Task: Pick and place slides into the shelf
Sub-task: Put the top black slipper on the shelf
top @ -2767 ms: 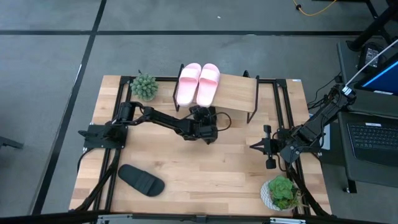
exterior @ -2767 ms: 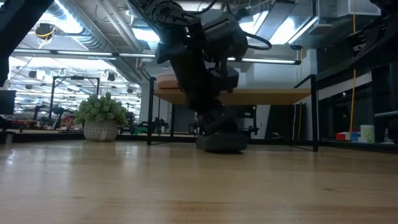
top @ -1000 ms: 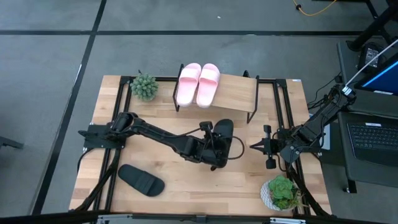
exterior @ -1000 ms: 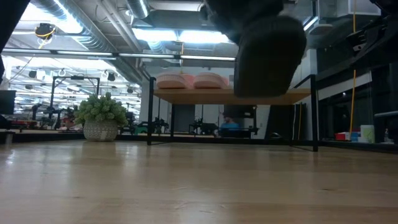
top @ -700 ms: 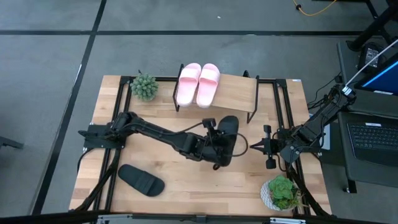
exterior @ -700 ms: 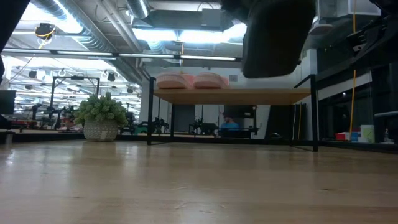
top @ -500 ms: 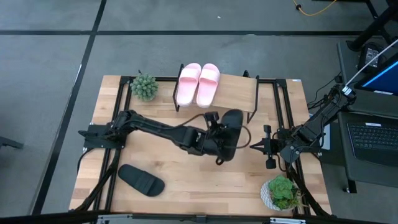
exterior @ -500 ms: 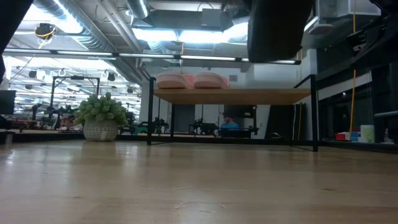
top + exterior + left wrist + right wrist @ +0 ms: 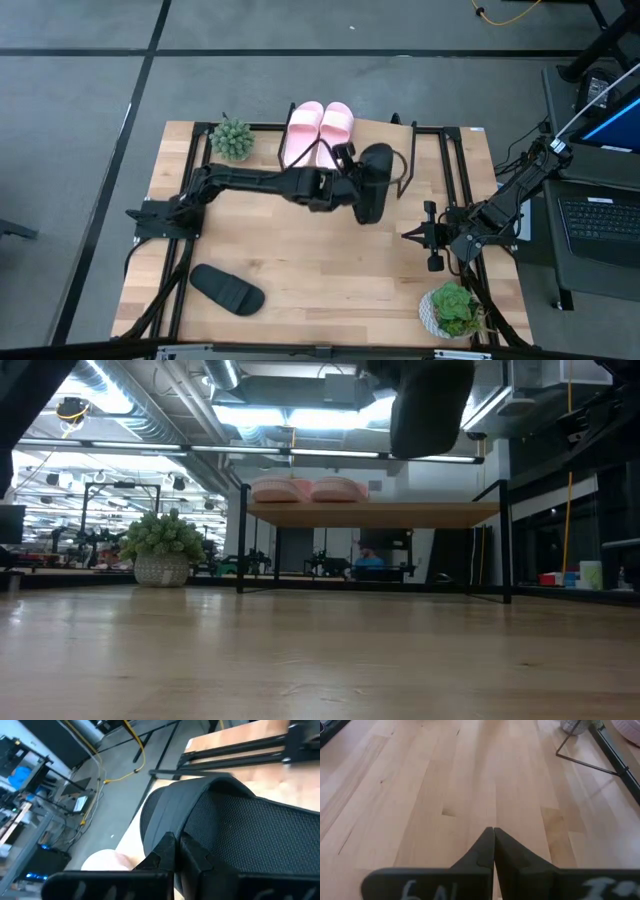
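- The second black slide (image 9: 227, 289) lies flat on the table (image 9: 330, 275), well apart from the left arm's fingers, behind them and toward the table's front left corner; it needs no attention during this step.
- The two pale pink slides (image 9: 318, 130) sit side by side on the shelf's (image 9: 392, 143) left half, just beside the fingers on their left, so the free plank lies to the right of the pink pair.
- The left gripper (image 9: 343, 187) is lifted above the table at the shelf's front edge, its fingers (image 9: 172, 851) pinching the carried black slide (image 9: 372, 183) at one edge; in the low view this slide (image 9: 430, 405) hangs higher than the plank.
- To do this placing well, I judge the slide should travel forward from the fingers, toe toward the shelf's far side, until its whole sole is over bare plank.
- Keep it to the right of the fingers' pink neighbour so nothing gets nudged, and level it before lowering, since it appears to hang tilted from an edge grip.
- Release only once the sole rests on the wood; let go early and it may tip off the front.
- The right gripper (image 9: 422, 235) waits low over the table's right side, well apart from the shelf, its fingers (image 9: 492, 845) pressed together on nothing.
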Motion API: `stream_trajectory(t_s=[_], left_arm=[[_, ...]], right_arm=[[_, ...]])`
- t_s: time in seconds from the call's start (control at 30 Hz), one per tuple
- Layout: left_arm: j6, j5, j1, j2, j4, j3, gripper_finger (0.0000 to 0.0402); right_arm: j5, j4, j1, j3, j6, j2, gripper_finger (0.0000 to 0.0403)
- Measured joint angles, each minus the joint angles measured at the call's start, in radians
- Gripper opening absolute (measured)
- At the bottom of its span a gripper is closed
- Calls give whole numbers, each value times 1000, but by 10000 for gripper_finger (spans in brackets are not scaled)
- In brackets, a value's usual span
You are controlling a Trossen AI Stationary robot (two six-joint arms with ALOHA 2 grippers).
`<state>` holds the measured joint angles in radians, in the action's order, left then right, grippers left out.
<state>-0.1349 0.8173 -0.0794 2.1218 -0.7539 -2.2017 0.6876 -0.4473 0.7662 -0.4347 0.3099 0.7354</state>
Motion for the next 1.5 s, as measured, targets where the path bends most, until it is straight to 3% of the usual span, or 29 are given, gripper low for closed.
stream_trajectory(t_s=[0.3,0.73,1.0,1.5], left_arm=[[17,0,73,0,3,5,1],[-13,-57,159,1,186,159,1],[-85,-80,181,0,274,165,1],[-71,-126,277,10,291,163,0]], right_arm=[[0,0,0,0,-4,0,10],[0,0,0,0,-1,0,10],[0,0,0,0,-2,0,10],[0,0,0,0,-18,0,10]])
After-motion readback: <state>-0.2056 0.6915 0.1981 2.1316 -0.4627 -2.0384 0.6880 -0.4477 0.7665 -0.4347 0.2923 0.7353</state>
